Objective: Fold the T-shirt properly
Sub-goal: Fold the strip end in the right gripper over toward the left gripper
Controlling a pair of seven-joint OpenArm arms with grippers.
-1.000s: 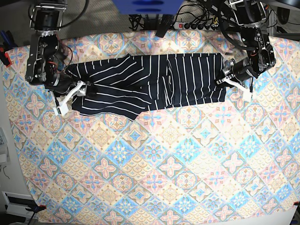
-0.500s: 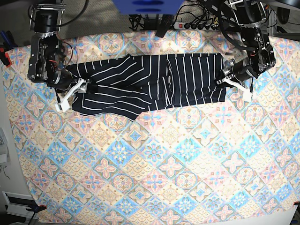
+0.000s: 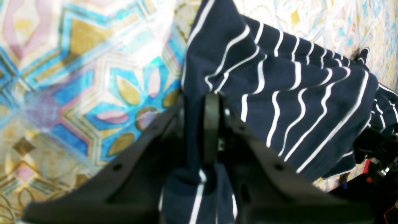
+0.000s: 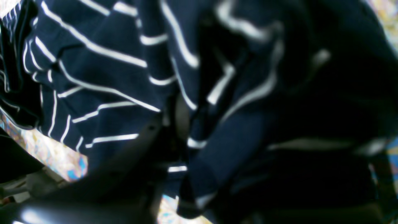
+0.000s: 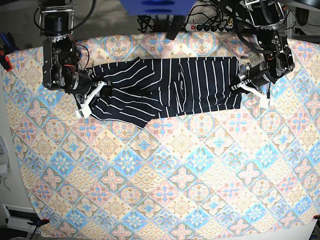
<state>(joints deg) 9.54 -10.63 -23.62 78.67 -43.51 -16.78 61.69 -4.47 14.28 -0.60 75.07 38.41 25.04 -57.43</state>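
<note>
The dark navy T-shirt (image 5: 170, 90) with thin white stripes lies stretched across the far part of the table. My left gripper (image 5: 240, 86), on the base view's right, is shut on the shirt's right edge; the left wrist view shows the fabric (image 3: 279, 93) pinched between its fingers (image 3: 211, 130). My right gripper (image 5: 97, 94), on the base view's left, is shut on the shirt's bunched left end. The right wrist view is filled with blurred striped fabric (image 4: 102, 74) draped over that gripper (image 4: 182, 124).
The pastel diamond-patterned tablecloth (image 5: 170, 180) covers the whole table. A power strip and cables (image 5: 210, 26) lie beyond the left edge. A red clamp (image 5: 5, 62) sits at the left edge.
My right gripper has moved right, toward the table's middle, dragging the shirt's left end with it so the shirt is shorter and more bunched. The left gripper has stayed put.
</note>
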